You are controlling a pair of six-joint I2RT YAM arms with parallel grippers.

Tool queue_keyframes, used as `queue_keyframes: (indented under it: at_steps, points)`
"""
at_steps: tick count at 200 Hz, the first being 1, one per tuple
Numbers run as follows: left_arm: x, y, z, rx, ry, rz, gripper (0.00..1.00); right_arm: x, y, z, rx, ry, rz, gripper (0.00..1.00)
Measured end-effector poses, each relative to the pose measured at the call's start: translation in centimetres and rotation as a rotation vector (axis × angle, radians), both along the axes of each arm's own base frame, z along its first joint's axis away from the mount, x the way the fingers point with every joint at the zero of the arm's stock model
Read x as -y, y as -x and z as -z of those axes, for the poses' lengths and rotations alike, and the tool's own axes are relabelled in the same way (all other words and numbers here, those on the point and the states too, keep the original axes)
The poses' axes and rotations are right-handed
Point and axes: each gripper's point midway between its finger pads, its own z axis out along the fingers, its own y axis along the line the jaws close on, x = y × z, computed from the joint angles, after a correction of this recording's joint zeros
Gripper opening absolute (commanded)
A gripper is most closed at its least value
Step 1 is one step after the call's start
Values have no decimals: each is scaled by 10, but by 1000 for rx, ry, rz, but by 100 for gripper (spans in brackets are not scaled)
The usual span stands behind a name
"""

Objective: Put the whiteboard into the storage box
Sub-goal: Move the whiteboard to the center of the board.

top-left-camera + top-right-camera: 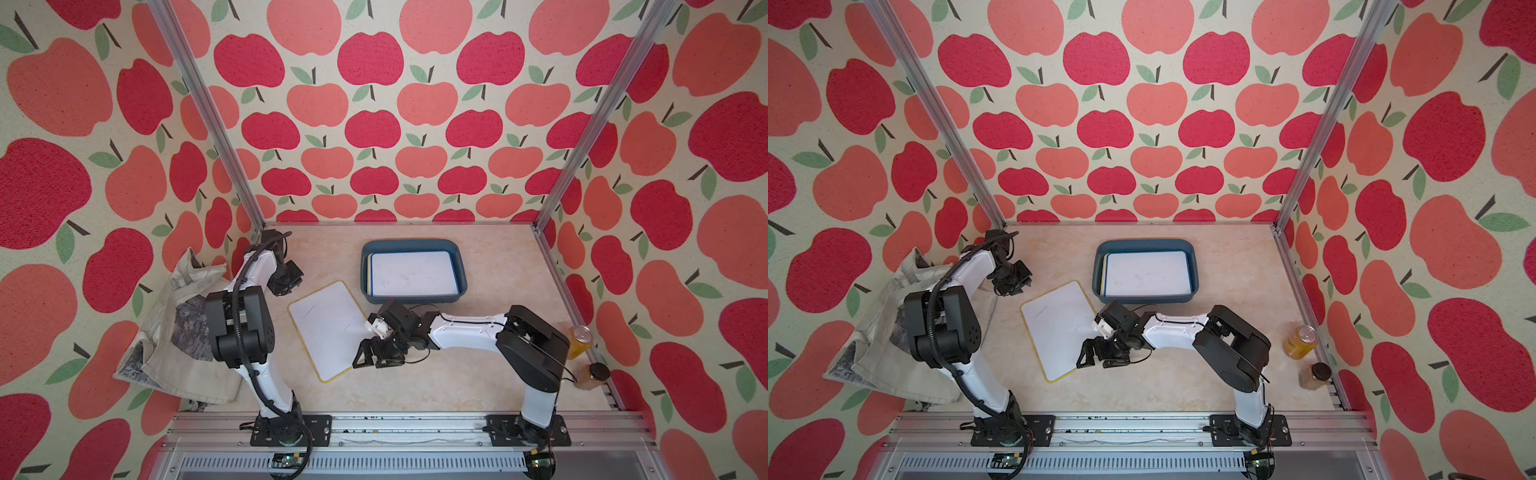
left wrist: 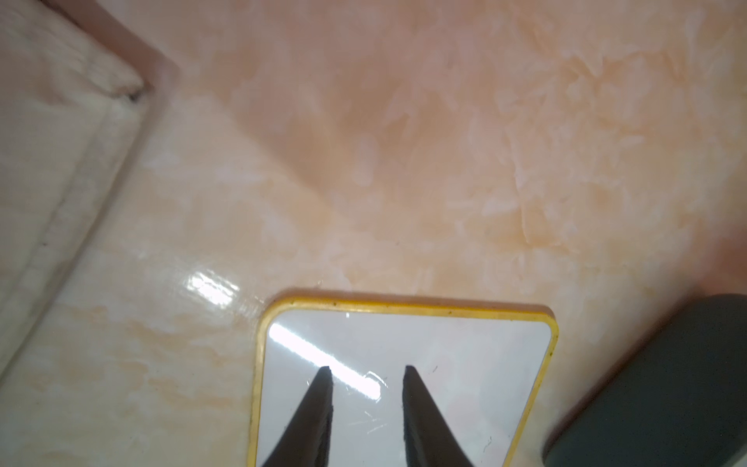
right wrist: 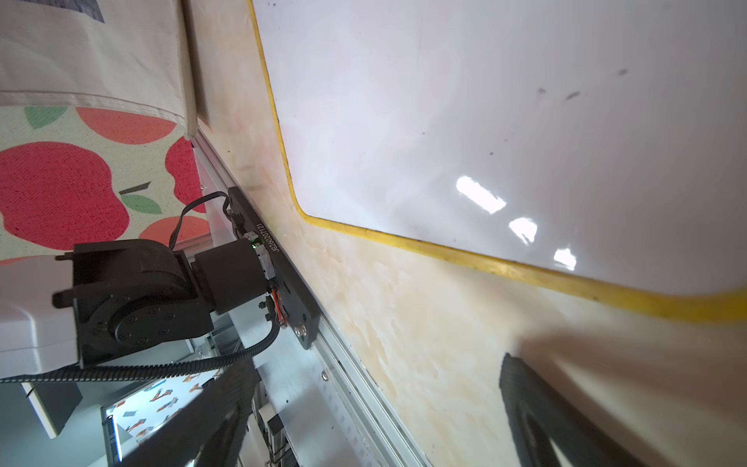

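Note:
A yellow-rimmed whiteboard (image 1: 326, 330) (image 1: 1059, 328) lies flat and askew on the table, in front of and to the left of the dark blue-grey storage box (image 1: 409, 243) (image 1: 1144, 243). Inside the box a blue-rimmed whiteboard (image 1: 413, 274) rests on top of another board. My left gripper (image 1: 286, 278) (image 2: 368, 372) hovers over the yellow board's far end, partly open, with nothing between its fingers. At the board's right edge near its front corner, my right gripper (image 1: 368, 361) (image 3: 374, 360) stands wide open over bare table. The yellow board (image 3: 485, 121) fills much of the right wrist view.
A crumpled canvas bag (image 1: 178, 332) lies at the left by the left arm. A yellow drink can (image 1: 579, 340) and a black-lidded jar (image 1: 594, 374) stand at the right edge. An aluminium rail (image 1: 395, 428) runs along the front. The box's wall (image 2: 667, 384) shows in the left wrist view.

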Motion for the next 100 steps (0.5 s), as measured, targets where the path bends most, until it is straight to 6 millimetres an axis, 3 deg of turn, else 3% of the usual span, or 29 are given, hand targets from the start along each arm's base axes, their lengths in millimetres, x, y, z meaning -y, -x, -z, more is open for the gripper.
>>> queue_keyframes:
  at_steps: [21, 56, 100]
  points:
    - [-7, -7, 19, -32, -2, -2, 32, -4, 0, 0, -11, 7, -21, 99]
    - [-7, -2, 56, -119, 14, 1, 32, -5, 2, 5, -28, 22, -44, 99]
    - [-8, -4, 57, -105, 11, 4, 32, -2, -3, 5, -64, 11, -41, 99]
